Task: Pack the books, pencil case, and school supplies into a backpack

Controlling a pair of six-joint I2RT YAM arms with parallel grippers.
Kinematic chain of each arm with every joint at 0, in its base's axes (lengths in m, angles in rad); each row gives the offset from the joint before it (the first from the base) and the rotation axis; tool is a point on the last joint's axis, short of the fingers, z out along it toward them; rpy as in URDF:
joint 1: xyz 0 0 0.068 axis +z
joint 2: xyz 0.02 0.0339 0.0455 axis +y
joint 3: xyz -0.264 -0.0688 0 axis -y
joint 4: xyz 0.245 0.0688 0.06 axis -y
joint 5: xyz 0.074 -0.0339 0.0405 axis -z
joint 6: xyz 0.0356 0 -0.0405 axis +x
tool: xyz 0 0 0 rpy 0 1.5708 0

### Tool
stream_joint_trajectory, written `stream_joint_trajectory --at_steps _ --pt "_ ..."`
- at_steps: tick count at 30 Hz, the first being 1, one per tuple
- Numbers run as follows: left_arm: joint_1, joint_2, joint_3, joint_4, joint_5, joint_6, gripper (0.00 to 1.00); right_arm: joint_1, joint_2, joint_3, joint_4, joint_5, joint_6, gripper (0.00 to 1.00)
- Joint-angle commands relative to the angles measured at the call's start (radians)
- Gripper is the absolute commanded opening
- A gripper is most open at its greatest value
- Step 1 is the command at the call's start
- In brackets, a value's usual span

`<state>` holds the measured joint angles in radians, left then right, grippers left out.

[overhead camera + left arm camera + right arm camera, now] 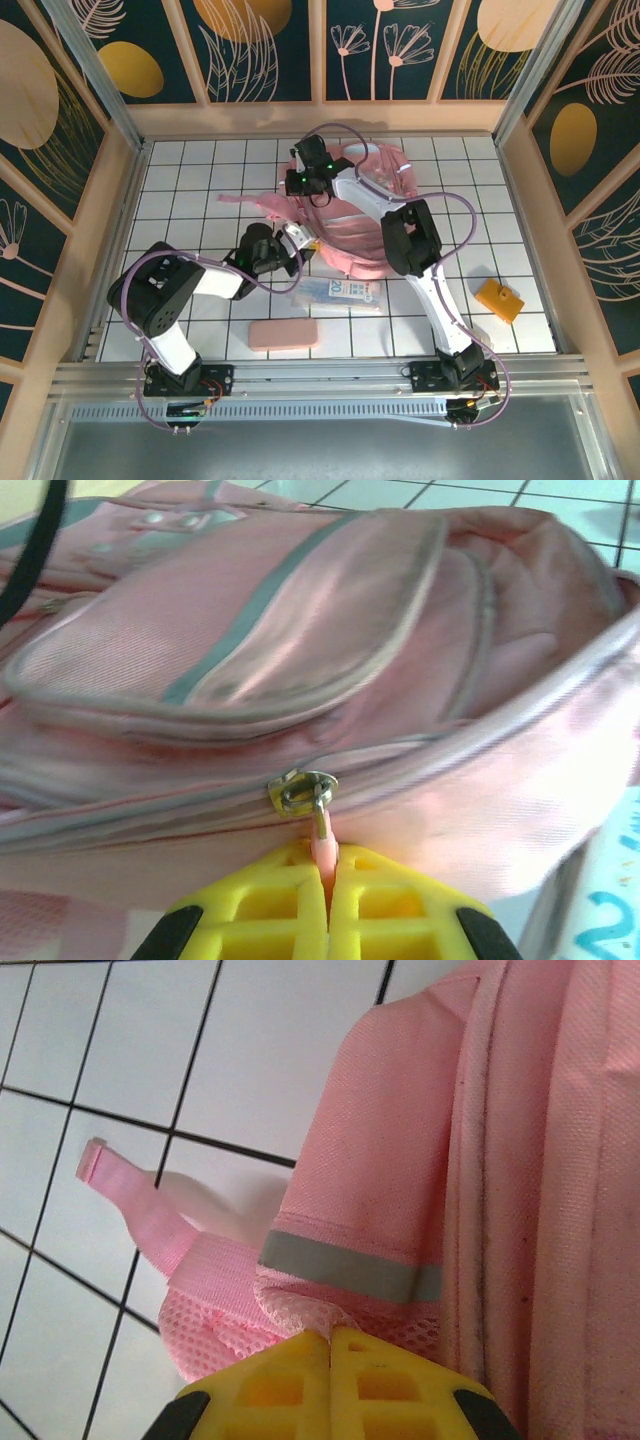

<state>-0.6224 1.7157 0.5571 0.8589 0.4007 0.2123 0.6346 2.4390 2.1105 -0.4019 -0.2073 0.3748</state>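
Note:
The pink backpack lies on the tiled table, its main zipper open along the near side. My left gripper is shut on the pink zipper pull hanging from the metal slider. My right gripper is shut on the backpack's pink mesh strap, below a grey reflective strip, at the bag's far left corner. The salmon pencil case lies near the front edge. The clear packet with "20" sits beside the bag. The orange block lies to the right. The navy book is out of view.
A loose pink strap trails left from the backpack across the white tiles. Wooden walls fence the table on the sides and back. The right arm arches over the bag's right part.

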Motion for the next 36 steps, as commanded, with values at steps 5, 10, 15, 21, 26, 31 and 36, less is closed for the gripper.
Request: stream_joint_trajectory --at_steps 5,10,15,21,26,31,36 --pt "-0.066 -0.022 -0.058 0.264 0.021 -0.107 0.00 -0.054 0.006 0.049 0.139 -0.081 -0.001 0.15" --pt "-0.054 -0.073 -0.051 0.171 0.023 -0.051 0.00 -0.076 -0.080 0.053 -0.053 -0.191 -0.182 0.40" --pt "0.000 -0.095 -0.062 0.186 0.062 -0.055 0.00 -0.055 -0.206 -0.050 -0.290 -0.143 -0.319 0.53" --pt "0.039 -0.099 -0.069 0.177 0.106 -0.028 0.00 -0.014 -0.349 -0.240 -0.339 -0.076 -0.331 0.54" --pt "0.043 -0.067 -0.064 0.231 0.110 -0.044 0.00 0.063 -0.325 -0.228 -0.414 -0.010 -0.313 0.51" --pt "0.048 -0.057 -0.069 0.291 0.109 -0.063 0.00 0.085 -0.296 -0.225 -0.435 0.092 -0.292 0.46" --pt "0.052 -0.063 -0.060 0.259 0.104 -0.057 0.00 0.096 -0.256 -0.206 -0.440 0.056 -0.294 0.26"
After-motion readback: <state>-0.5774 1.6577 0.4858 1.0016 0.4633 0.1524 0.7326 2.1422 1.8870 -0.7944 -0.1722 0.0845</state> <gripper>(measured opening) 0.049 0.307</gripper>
